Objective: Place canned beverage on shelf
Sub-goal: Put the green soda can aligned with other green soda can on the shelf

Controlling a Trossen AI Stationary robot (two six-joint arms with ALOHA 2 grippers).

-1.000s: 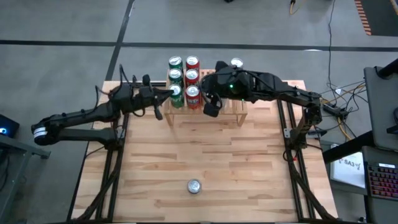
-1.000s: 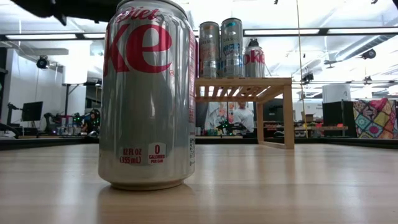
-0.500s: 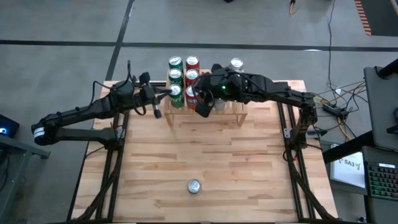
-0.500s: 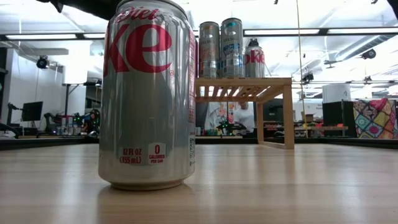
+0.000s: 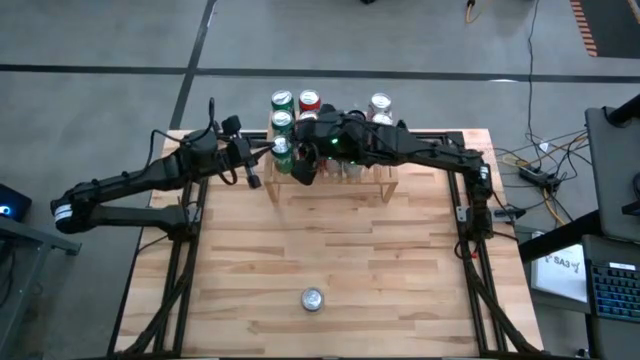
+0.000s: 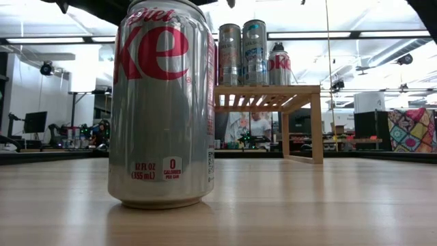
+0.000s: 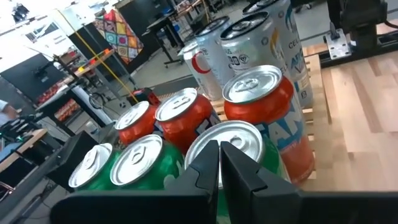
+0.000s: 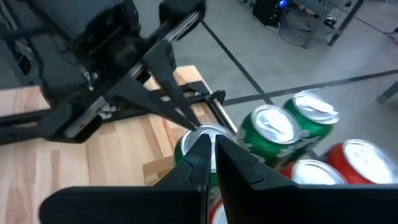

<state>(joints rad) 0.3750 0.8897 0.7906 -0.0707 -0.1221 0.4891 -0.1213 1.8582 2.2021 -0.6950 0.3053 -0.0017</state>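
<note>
High view: both tools, left (image 5: 268, 150) and right (image 5: 300, 168), closed empty at shelf (image 5: 385, 178) cans.

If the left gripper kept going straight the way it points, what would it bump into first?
Probably the nearest green can on the shelf: the left gripper, fingers nearly together, points right at its top. The right gripper is close by too.

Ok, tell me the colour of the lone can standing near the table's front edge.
Silver with red lettering, the lone can; clearest in the low view.
</note>
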